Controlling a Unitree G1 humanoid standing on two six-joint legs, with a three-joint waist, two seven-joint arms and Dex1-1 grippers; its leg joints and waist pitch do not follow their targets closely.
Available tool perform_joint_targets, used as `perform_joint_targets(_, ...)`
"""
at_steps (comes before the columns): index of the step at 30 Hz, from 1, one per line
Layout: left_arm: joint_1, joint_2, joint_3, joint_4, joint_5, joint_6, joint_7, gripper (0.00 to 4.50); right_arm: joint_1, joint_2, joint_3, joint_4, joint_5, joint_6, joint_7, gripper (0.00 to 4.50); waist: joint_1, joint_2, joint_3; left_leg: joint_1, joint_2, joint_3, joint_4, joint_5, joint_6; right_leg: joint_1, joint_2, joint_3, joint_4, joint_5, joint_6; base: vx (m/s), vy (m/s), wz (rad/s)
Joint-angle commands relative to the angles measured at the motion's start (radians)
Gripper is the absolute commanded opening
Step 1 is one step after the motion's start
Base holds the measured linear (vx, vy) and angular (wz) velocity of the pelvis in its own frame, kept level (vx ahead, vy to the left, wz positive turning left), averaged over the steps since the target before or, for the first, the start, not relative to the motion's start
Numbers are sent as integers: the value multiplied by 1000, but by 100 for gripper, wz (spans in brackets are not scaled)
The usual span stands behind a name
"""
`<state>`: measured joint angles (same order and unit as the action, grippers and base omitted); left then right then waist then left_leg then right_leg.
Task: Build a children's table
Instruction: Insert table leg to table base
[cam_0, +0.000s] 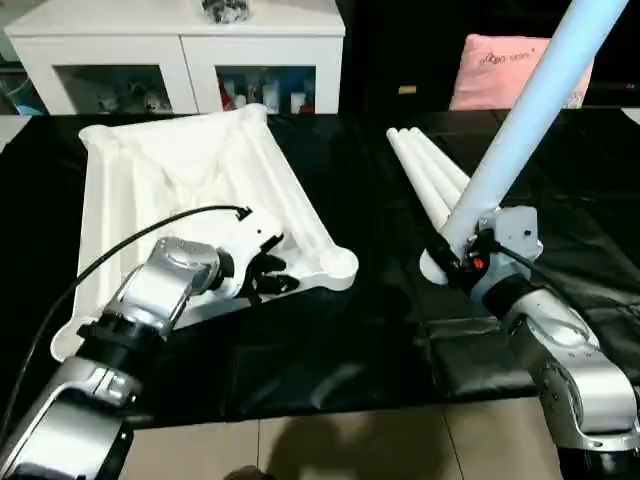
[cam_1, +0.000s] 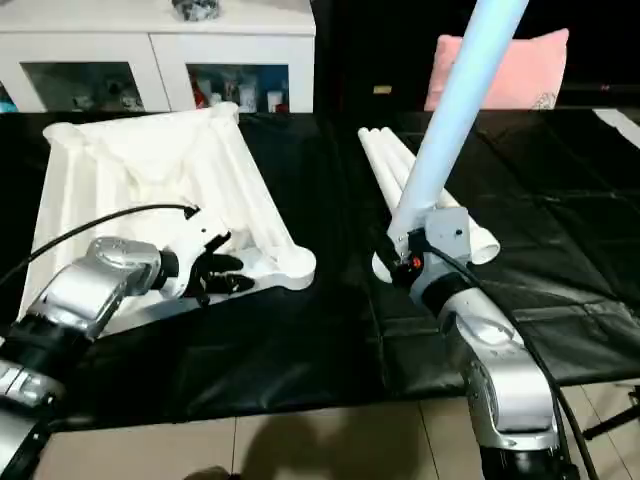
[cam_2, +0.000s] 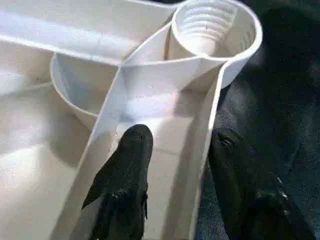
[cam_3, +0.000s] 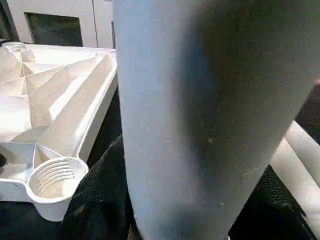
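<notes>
1. Left gripper (cam_2: 175, 150) reaches in low over the near edge of the upside-down tabletop (cam_0: 180, 170) on the black cloth (cam_0: 330, 350) — fingers straddle the rim by the corner socket (cam_2: 210, 25), not pinching it.
2. Right gripper (cam_0: 462, 255) is clamped on one leg (cam_0: 530, 110), tilted up and away.
3. Spare legs (cam_0: 425, 175) lie just beside it.

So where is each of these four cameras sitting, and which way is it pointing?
Left eye view: on the head, looking down at the tabletop; both silver forearms show.
Right eye view: same head, slightly aside; same scene.
Left wrist view: along the left gripper, whose fingers straddle the tabletop's edge wall.
Right wrist view: along the right gripper, facing the leg it holds.
Both wrist views share the corner socket.
</notes>
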<state>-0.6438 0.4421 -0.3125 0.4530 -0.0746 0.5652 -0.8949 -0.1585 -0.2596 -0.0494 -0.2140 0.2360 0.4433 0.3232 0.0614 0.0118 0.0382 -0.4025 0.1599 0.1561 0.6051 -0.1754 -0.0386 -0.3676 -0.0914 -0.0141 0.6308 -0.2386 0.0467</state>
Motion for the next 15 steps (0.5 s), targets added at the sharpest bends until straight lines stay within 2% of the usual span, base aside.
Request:
perform_joint_targets(1, -22, 6, -4, 11, 23, -6, -2, 164, -6, -3, -4, -1, 11, -15, 5, 193, 3, -2, -59, 30, 46, -8, -76, -119, 30, 30, -39, 18, -61, 84, -262, 0, 0, 0)
perform_joint_targets(3, -22, 7, -8, 19, 29, -9, -3, 139, -4, -3, -4, -1, 11, -16, 6, 193, 3, -1, -58, 30, 47, -8, -77, -129, 27, 29, -39, 18, -62, 74, -262, 0, 0, 0)
perform_joint_targets(15, -33, 7, -10, 31, 36, -27, -26, 53, 2, 0, 2, -3, 6, -22, 15, 193, 2, -1, -57, 31, 48, -8, -79, -144, 23, 28, -41, 19, -64, 64, -263, 0, 0, 0)
